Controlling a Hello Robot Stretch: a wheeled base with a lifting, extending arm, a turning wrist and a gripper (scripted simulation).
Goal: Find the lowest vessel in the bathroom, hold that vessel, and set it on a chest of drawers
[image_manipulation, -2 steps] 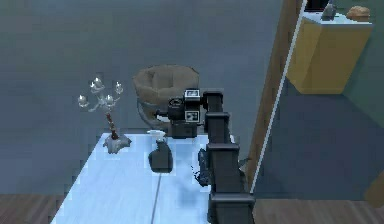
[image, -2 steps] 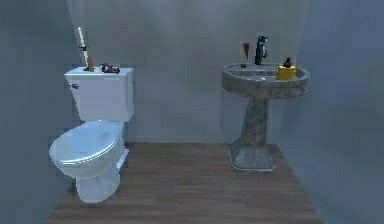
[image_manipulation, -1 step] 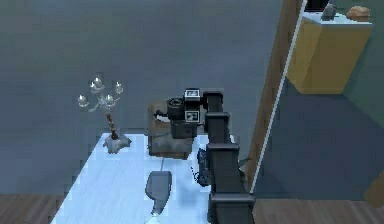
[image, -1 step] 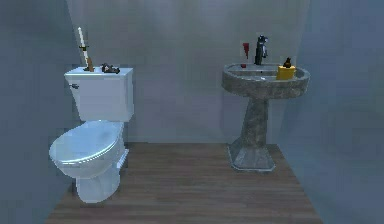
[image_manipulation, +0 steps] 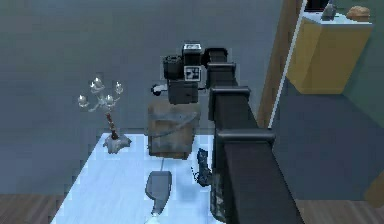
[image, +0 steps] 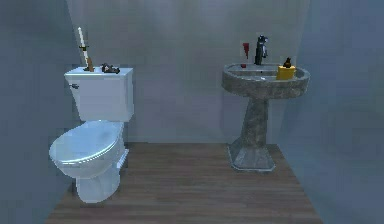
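Note:
In the forward view a grey stone pedestal sink [image: 262,84] stands at the right. On its rim are a small red stemmed thing [image: 244,49], a dark bottle-like shape [image: 260,49] and a low yellow thing [image: 287,71]. In the arm side view the dark arm [image_manipulation: 238,130] rises from the bottom edge to two white marked squares. Left of them is the gripper [image_manipulation: 166,88], above a grey-brown box [image_manipulation: 170,130] that stands on a pale blue tabletop [image_manipulation: 110,180]. I cannot tell whether the gripper holds anything.
A white toilet [image: 92,140] stands at the forward view's left, with a candle [image: 84,47] and a small dark thing [image: 110,69] on its tank. On the pale tabletop are a candelabra [image_manipulation: 105,110] and a flat grey item [image_manipulation: 158,187]. A yellow cabinet [image_manipulation: 325,58] stands beyond a brown door frame [image_manipulation: 283,70].

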